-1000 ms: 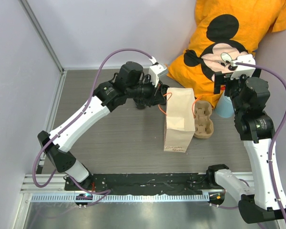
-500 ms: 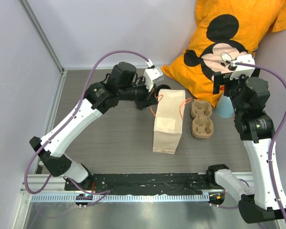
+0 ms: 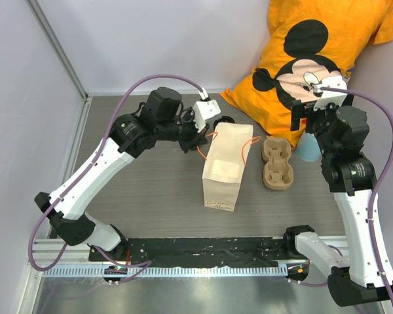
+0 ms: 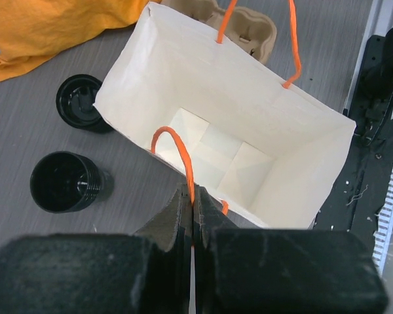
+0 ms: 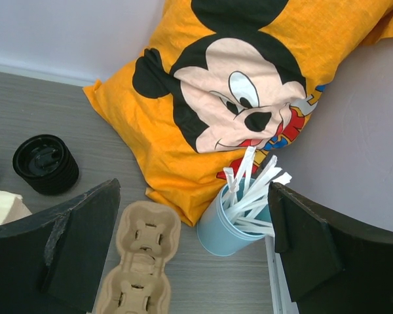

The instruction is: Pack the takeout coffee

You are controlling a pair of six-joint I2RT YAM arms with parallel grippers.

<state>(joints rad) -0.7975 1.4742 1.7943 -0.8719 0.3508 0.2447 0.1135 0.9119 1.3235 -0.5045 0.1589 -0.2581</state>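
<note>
left gripper (image 4: pixel 192 196): shut tight on the bag's near handle (image 4: pixel 177 147), orange cord pinched between the fingers (image 4: pixel 173 219)
left arm: reaches in from the left of the table (image 3: pixel 150 190); wrist is to the left of the bag
bag (image 4: pixel 203 85): pale paper, stands with its mouth open and folded floor visible in the left wrist view; other handle (image 4: pixel 291 39) loops up from the opposite rim
cup (image 4: pixel 65 182): black, upright, open top, dark inside; on the table outside the bag, just left of the pinched rim; the left arm mostly hides it in the top view
lid (image 4: pixel 80 101): black, separate from the cup, on the table just beside the bag's far left corner; can't tell if it touches the bag
carrier (image 3: pixel 277 163): beige pulp, flat on the table to the right of the bag, close to it but apart
right gripper (image 5: pixel 193 209): jaws spread wide, holding nothing, raised above the table's far right area
blue cup (image 5: pixel 232 229): below the right gripper, upright, full of white straws (image 5: pixel 252 180), next to the carrier's far end
shirt (image 5: pixel 229 98): orange, Mickey print, bunched in the far right corner behind the blue cup
</note>
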